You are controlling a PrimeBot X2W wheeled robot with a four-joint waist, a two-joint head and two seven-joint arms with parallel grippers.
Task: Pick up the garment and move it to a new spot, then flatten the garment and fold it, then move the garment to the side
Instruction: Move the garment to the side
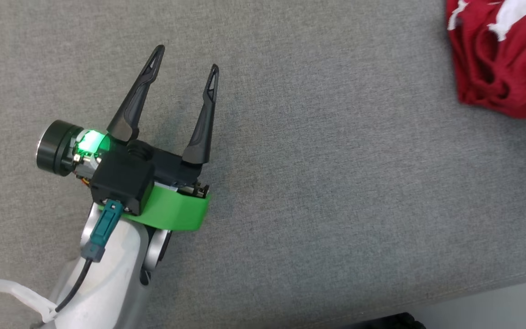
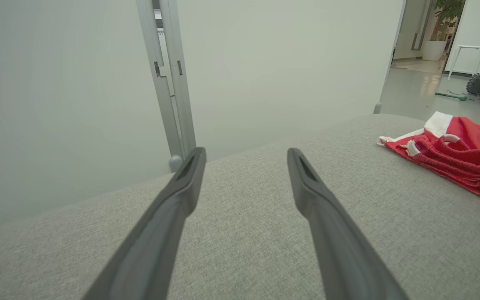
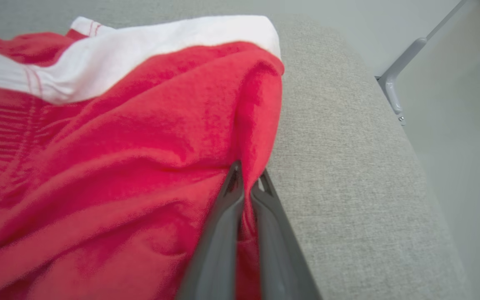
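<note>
Judging by its loose heaps, we take the red garment (image 1: 502,59), bunched at the far right edge of the grey cushion (image 1: 336,192), for light, limp cloth that will sag; an outer fold gives the best hold. Our right pincer (image 3: 248,181) is pressed together, pinching such a fold. Our left pincer (image 1: 186,58) stands spread wide over bare cushion, holding nothing.

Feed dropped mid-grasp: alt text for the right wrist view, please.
The right gripper is shut on a fold at the edge of the red garment, which has a white band along its far side. The grey upholstered surface lies to the right.
</note>
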